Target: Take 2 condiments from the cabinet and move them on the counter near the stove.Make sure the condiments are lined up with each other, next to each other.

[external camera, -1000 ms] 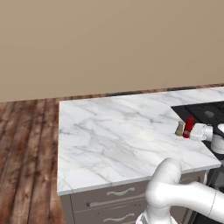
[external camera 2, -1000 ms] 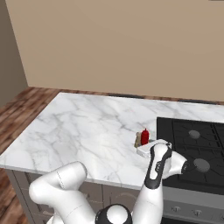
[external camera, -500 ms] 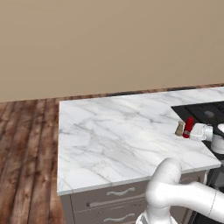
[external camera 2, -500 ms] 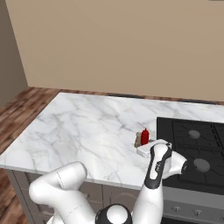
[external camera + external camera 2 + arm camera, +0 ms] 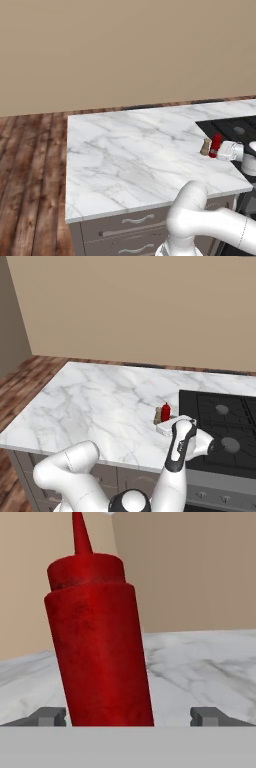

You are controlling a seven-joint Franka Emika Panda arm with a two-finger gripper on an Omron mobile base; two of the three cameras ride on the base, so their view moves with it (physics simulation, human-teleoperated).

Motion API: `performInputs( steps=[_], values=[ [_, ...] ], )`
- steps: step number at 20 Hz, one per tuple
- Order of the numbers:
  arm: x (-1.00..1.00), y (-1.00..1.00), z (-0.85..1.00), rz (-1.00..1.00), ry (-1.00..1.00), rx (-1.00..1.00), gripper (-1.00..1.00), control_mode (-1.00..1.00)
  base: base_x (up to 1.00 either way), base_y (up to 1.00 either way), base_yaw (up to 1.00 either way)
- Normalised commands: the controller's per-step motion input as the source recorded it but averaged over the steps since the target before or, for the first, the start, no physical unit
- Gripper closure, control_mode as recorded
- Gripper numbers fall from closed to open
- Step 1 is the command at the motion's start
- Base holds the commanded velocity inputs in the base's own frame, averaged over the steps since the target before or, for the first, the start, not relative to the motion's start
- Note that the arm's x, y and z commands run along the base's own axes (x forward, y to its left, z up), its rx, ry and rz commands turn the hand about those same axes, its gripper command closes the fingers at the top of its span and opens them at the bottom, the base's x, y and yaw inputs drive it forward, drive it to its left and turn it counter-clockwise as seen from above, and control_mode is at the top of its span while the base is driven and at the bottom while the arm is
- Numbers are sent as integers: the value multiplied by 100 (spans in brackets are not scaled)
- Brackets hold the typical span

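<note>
A: Where was the slim red squeeze bottle with the pointed nozzle (image 5: 97, 642) seen?

B: It was seen upright on the white marble counter with grey veins (image 5: 130, 155), at the right of the left base view, close to the edge of the flat black cooktop (image 5: 220, 421). The short tan wooden-looking shaker (image 5: 205, 146) was seen just beside it, on its left in that view; whether the two touched could not be told.

A: And the two-finger gripper (image 5: 130, 716)?

B: In the hand view the dark fingertips (image 5: 50, 716) were spread wide at the bottom of the frame, one at lower left and one at lower right. The red bottle stood between them, clear of the right tip; contact at the left tip could not be judged. Nothing was clamped.

A: Which step was judged to be in hand?

B: The placing of the second condiment, it was judged. Both condiments were on the counter near the stove, side by side, so the task looked close to complete.

A: What would the next move call for?

B: A straight withdrawal, with the fingers kept apart, so that the bottle would not be brushed and tipped against the shaker. The line-up of the pair would then have to be checked.
</note>
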Motion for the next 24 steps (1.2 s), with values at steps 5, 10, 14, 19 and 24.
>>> performInputs(
  steps=[5, 10, 14, 19, 24],
  values=[
    [-7, -4, 18, 0, 0, 0, -100, -100, 0, 0, 0],
    [-15, -19, 30, 0, 0, 0, -100, -100, 0, 0, 0],
    [-31, -16, 30, 0, 0, 0, -100, -100, 0, 0, 0],
    [-51, -23, 28, 0, 0, 0, -100, -100, 0, 0, 0],
    [-61, -26, 71, 0, -2, 0, -100, -100, 0, 0, 0]
  ],
)
